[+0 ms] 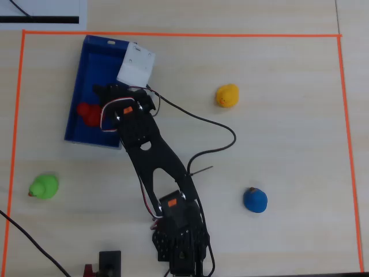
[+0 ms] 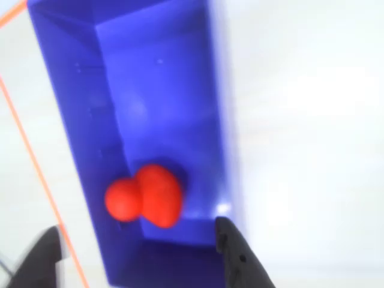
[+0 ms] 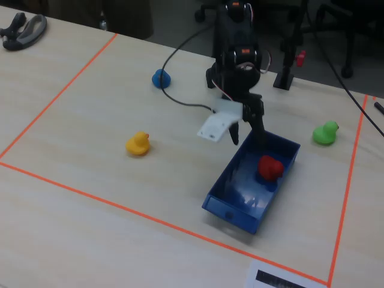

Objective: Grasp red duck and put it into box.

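gripper (image 2: 141, 255) open, nothing between its fingers; red duck (image 2: 147, 195) lies just ahead of the tips, inside the box (image 2: 108, 90) (near its end wall, not touching either finger)

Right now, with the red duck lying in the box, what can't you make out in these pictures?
- Claw in the wrist view: the bottom edge cuts off the fingers.
- Red duck in the overhead view: the arm covers one side.
- Red duck's face: blurred in the wrist view, too small in the fixed view.
- Box in the overhead view: the arm and white plate hide one wall.
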### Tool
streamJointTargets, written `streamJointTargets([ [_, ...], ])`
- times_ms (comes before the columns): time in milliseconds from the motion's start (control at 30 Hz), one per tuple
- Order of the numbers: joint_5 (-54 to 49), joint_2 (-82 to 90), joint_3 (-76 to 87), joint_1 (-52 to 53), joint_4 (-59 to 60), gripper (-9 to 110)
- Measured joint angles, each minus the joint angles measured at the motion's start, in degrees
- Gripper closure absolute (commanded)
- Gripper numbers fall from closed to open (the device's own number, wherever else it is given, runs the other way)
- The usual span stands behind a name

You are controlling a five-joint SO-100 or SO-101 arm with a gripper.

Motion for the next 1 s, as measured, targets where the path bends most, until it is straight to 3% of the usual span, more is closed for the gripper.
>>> streamJointTargets([
  [467, -21.45, 61.61, 53.00, 18.37, -0.26, 101],
  [733, -27.95, 74.88, 73.12, 18.46, -5.19, 101],
  [1000, -31.03, 85.43, 79.98, 16.96, 3.25, 101],
])
